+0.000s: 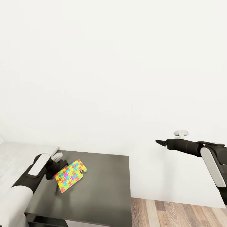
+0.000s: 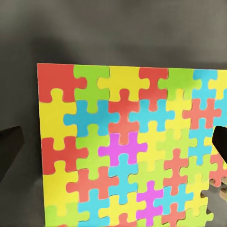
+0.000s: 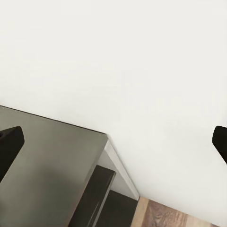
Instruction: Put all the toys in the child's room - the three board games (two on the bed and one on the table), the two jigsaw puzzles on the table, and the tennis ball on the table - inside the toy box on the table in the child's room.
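Now left gripper (image 1: pixel 58 164) open above tilted jigsaw puzzle (image 1: pixel 70 175) over table (image 1: pixel 104 189); right gripper (image 1: pixel 160 142) apart, empty.

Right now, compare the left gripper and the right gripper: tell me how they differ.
The left gripper is low over the dark table, at the colourful jigsaw puzzle, which looks tilted. The right gripper hangs higher, off the table's side before the white wall, fingers wide apart, holding nothing. Both are black.
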Controlling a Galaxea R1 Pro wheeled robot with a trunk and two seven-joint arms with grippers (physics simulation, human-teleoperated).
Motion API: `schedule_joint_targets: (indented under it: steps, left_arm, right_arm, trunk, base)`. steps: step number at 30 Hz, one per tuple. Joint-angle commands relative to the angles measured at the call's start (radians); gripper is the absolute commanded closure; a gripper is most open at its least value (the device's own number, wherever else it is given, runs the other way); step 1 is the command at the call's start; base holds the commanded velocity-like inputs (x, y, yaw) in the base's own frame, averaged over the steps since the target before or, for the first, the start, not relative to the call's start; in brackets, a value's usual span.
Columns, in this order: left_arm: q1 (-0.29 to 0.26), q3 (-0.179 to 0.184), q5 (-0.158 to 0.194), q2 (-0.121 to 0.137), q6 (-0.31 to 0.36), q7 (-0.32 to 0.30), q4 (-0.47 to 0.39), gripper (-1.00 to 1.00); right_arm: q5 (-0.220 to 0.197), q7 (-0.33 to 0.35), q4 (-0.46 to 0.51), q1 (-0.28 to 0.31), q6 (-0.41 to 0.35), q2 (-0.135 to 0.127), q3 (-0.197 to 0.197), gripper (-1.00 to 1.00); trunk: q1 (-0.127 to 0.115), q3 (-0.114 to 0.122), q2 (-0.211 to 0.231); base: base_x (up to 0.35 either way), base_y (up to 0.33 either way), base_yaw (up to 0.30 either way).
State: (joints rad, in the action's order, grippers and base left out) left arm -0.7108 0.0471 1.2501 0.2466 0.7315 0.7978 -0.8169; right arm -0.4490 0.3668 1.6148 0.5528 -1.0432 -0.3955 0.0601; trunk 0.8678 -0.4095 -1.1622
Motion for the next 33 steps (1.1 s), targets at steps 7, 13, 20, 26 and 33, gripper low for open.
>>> schedule_joint_targets:
  steps: [7,13,20,26,33]
  left_arm:
    - [0.0,0.003,-0.02,0.001,-0.035,-0.044,0.024,-1.0]
    - [0.002,0.004,-0.024,0.002,-0.057,-0.099,0.05,-1.0]
    - [0.015,0.001,-0.026,0.019,-0.066,-0.171,0.085,-1.0]
    - [0.022,-0.002,-0.026,0.025,-0.067,-0.181,0.093,-1.0]
    - [0.025,-0.003,-0.026,0.043,-0.092,-0.205,0.137,-1.0]
  right_arm:
    - [0.007,0.01,0.0,0.001,-0.004,-0.001,0.002,-1.0]
    - [0.007,0.01,0.0,0.001,-0.004,-0.002,0.004,-1.0]
    - [0.007,0.011,0.0,0.001,-0.004,-0.002,0.004,-1.0]
    - [0.007,0.011,0.0,0.001,-0.004,-0.002,0.004,-1.0]
    - [0.007,0.011,0.0,0.001,-0.004,-0.001,0.004,-1.0]
  trunk:
    - [0.0,-0.001,-0.001]
    - [0.0,-0.001,-0.001]
    - [0.0,-0.001,-0.001]
    - [0.0,-0.001,-0.001]
    - [0.0,-0.001,-0.001]
  base:
    - [0.0,0.0,0.0]
    - [0.0,0.0,0.0]
    - [0.0,0.0,0.0]
    - [0.0,0.0,0.0]
    - [0.0,0.0,-0.012]
